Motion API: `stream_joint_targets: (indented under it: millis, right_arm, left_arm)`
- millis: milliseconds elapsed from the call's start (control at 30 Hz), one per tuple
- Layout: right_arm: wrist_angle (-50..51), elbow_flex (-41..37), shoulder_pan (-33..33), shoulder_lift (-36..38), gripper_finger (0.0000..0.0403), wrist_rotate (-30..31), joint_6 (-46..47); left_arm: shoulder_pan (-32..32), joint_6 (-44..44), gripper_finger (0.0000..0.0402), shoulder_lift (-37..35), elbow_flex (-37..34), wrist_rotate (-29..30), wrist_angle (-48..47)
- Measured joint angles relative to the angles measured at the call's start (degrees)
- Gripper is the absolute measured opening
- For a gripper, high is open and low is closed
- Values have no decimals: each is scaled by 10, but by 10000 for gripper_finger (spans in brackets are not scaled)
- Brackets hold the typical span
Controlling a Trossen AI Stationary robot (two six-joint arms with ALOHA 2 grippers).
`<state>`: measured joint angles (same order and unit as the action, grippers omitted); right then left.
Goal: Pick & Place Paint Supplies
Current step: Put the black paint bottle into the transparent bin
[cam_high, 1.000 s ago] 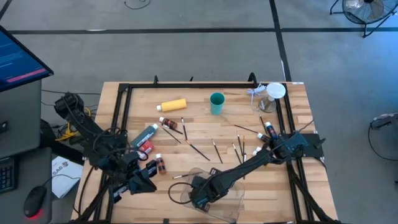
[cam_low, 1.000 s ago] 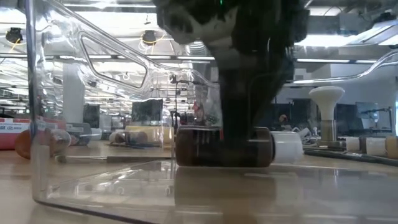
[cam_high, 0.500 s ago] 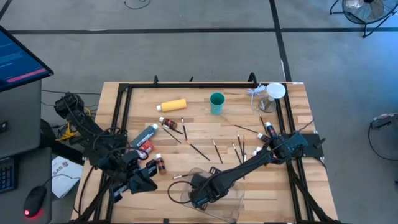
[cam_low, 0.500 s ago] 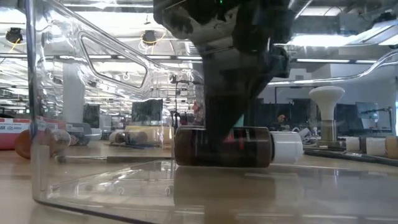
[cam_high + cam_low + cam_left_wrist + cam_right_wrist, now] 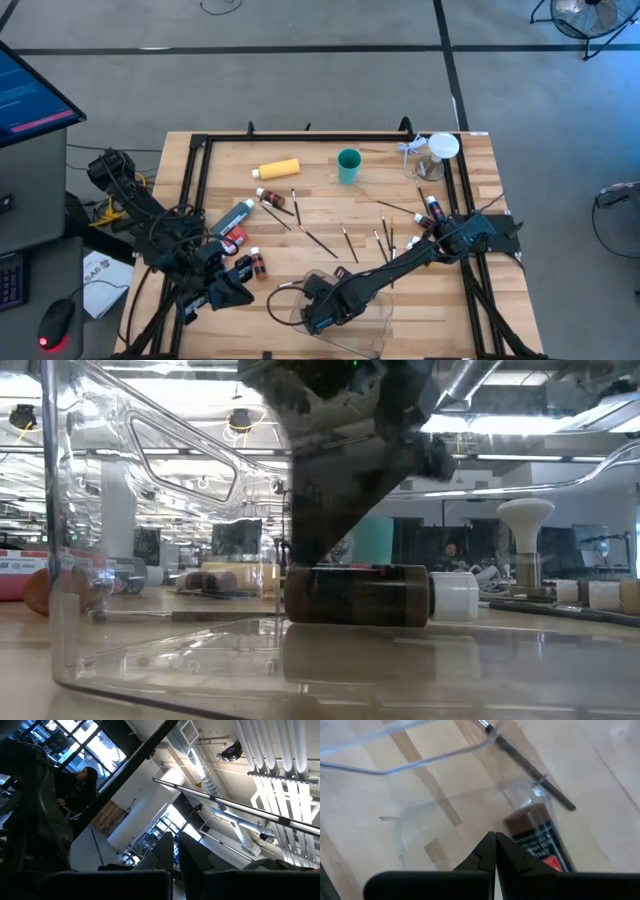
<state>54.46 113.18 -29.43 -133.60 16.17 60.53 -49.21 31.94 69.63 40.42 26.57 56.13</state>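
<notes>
One small brown paint bottle (image 5: 358,596) with a white cap lies on its side inside the clear plastic tray (image 5: 372,330) at the near middle of the table. The right gripper (image 5: 495,851) is just above the bottle, fingers pressed together and holding nothing; the bottle rests free on the tray floor. In the right wrist view a thin brush (image 5: 530,770) lies just outside the tray wall, beside the bottle's base end.

The left gripper (image 5: 175,852) is parked at the near left edge of the table, fingers closed and empty, its camera tilted up toward the ceiling.

Still out on the table: a yellow bottle (image 5: 279,169) at the far left, near a teal cup (image 5: 349,165); a grey tube (image 5: 234,217) and a red tube (image 5: 235,236) on the left; another small bottle (image 5: 258,265) near them; several brushes (image 5: 346,240) scattered mid-table.

Handling judgement: the small bottles look rigid and light, with smooth, round walls, so one lying down will probably roll or slip if pinched off-centre. Best taken across the body at mid-length, jaws square to its axis. The brushes are thin and lie flat, so they call for a low pinch at mid-handle. The tubes may give under pressure, so grip them lightly.
</notes>
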Motion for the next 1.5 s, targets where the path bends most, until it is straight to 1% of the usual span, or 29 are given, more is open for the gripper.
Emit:
stream_joint_targets:
  millis: [67, 200, 300, 367, 433, 533, 767, 867, 933, 1000, 1267, 1400, 1500]
  right_arm:
    - [47, 21, -5, 8, 0, 0, 7]
    - [179, 56, -16, 19, 0, -1, 44]
    - [222, 58, -17, 17, 0, -46, 70]
    - [220, 55, -17, 17, 0, -78, 80]
    - [215, 48, -17, 13, 0, -88, 93]
    - [201, 34, -13, 12, 0, -91, 104]
    - [231, 32, 1, 12, 0, -84, 96]
    - [217, 32, 5, 12, 0, -77, 91]
    - [189, 32, 6, 12, 0, -75, 73]
    - [177, 32, 7, 12, 0, -80, 63]
    - [213, 32, 11, 12, 0, -84, 82]
    - [195, 21, 10, 12, 0, -86, 81]
    - [186, 3, 10, 12, 0, -104, 81]
  left_arm:
    - [0, 0, 2, 0, 0, 0, 1]
    - [0, -1, 2, 0, 0, 0, 1]
    - [0, -2, 2, 0, 0, 0, -1]
    - [0, -8, 2, 0, 0, 0, -2]
    - [0, -15, 2, 0, 0, 0, -2]
    - [0, -16, 2, 0, 0, 0, -2]
    - [-3, -16, 2, 0, 0, -2, -2]
    - [-10, -16, 2, 0, 0, -3, -2]
    - [-15, -16, 2, 0, 0, -4, -2]
    - [-17, -16, 2, 0, 0, -4, -2]
    - [-23, -16, 2, 0, 0, -2, -2]
    - [-23, -16, 2, 0, 0, -2, -3]
    - [-23, -17, 2, 0, 0, -2, -4]
